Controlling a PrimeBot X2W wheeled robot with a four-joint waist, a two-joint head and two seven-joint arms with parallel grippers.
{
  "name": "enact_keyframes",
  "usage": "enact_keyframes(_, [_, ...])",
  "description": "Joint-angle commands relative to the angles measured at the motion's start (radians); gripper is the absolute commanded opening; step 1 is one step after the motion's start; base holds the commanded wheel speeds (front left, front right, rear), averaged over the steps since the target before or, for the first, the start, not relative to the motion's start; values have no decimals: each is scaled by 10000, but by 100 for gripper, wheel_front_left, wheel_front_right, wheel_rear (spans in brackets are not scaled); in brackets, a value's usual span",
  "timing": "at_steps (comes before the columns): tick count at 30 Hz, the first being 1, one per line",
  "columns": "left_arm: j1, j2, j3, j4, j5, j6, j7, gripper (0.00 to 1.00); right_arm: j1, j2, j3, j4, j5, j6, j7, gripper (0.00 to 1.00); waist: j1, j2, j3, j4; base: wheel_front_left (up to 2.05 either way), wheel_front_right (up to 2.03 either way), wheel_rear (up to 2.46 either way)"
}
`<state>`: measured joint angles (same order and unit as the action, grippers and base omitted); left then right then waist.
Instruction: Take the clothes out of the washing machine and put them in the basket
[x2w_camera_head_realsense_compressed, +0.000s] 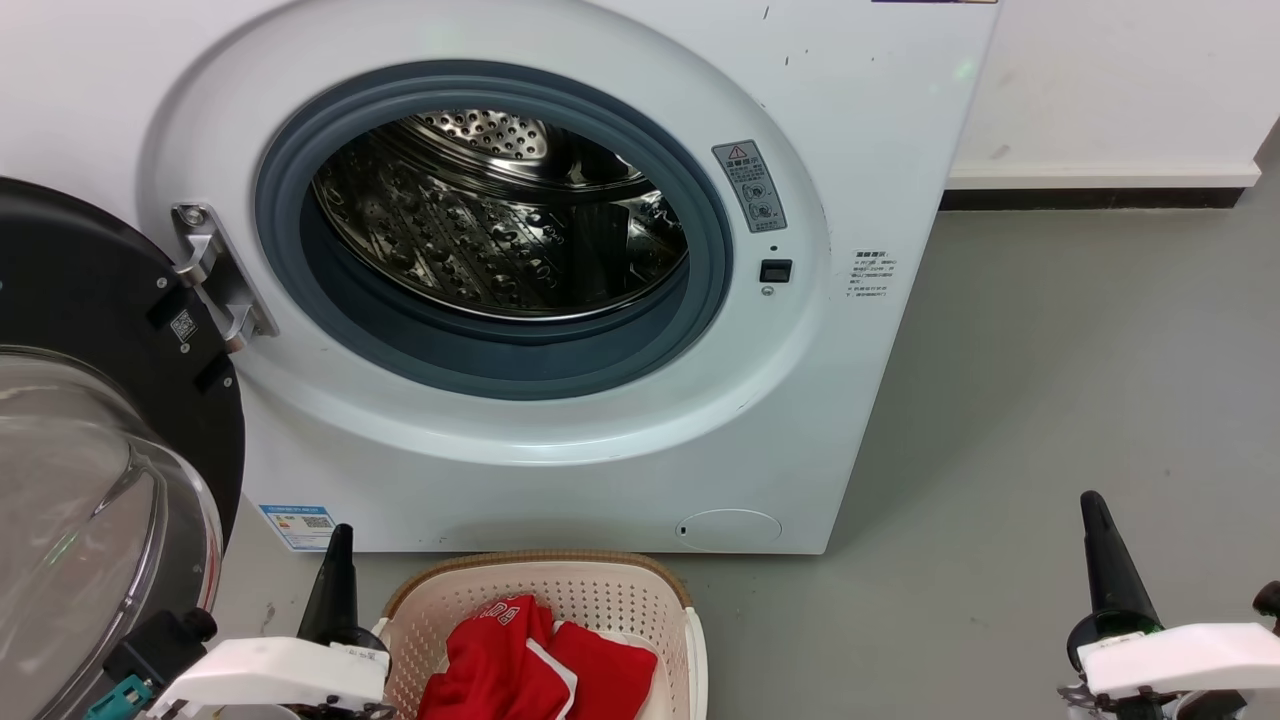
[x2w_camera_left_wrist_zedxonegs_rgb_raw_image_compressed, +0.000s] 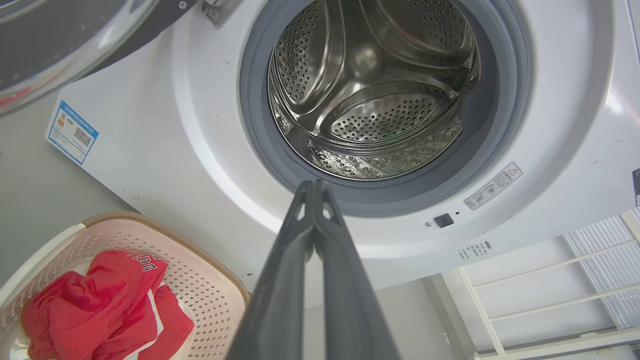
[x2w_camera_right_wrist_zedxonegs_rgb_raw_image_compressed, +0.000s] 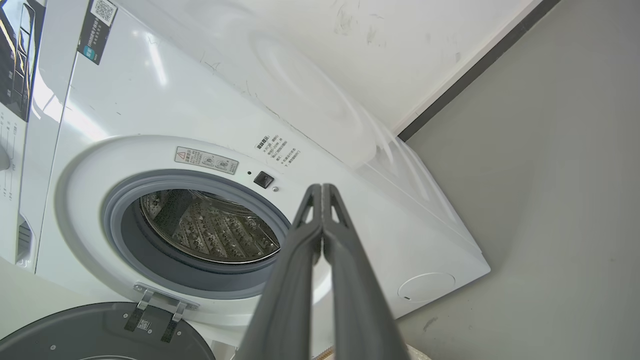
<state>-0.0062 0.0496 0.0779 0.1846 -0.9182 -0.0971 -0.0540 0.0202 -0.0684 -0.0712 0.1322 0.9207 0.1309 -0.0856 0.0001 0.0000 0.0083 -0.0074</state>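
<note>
The white washing machine (x2w_camera_head_realsense_compressed: 560, 440) stands with its glass door (x2w_camera_head_realsense_compressed: 90, 480) swung open to the left, and its steel drum (x2w_camera_head_realsense_compressed: 500, 220) holds nothing that I can see. Red clothes (x2w_camera_head_realsense_compressed: 535, 665) with white trim lie in the cream basket (x2w_camera_head_realsense_compressed: 600, 590) on the floor in front of the machine. The same clothes (x2w_camera_left_wrist_zedxonegs_rgb_raw_image_compressed: 100, 305) sit in the basket (x2w_camera_left_wrist_zedxonegs_rgb_raw_image_compressed: 210, 290) at the lower left of the left wrist view. My left gripper (x2w_camera_head_realsense_compressed: 338, 535) is shut and empty just left of the basket. Far to the right, my right gripper (x2w_camera_head_realsense_compressed: 1092, 505) is shut and empty over the floor.
Grey floor (x2w_camera_head_realsense_compressed: 1050, 400) stretches to the right of the machine up to a white wall with a dark skirting (x2w_camera_head_realsense_compressed: 1090, 198). The open door juts out at the left beside my left arm. A white rack (x2w_camera_left_wrist_zedxonegs_rgb_raw_image_compressed: 550, 295) shows in the left wrist view.
</note>
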Motion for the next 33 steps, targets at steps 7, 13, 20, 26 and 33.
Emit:
enact_keyframes(7, [-348,13,97,18,-1082,-96,264,0,-408,-94,6,108,1154,1,261,0,-1,0,-5,8,0,0,0])
enact_keyframes(13, [-456,13,136,97,-1867,-131,460,0,-548,-98,-1,240,1983,0,453,0,-1,0,-10,15,0,0,0])
enact_keyframes(20, [-541,13,168,175,-2608,-171,643,0,-657,-97,-15,371,2744,0,639,0,-1,0,-15,22,0,0,0])
enact_keyframes(26, [-625,12,195,235,-3209,-191,791,0,-738,-93,-27,473,3363,0,794,0,-1,0,-19,28,0,0,0])
enact_keyframes(33, [-710,12,224,291,-3779,-216,939,0,-845,-89,-41,568,3950,0,959,0,-1,0,-23,34,0,0,0])
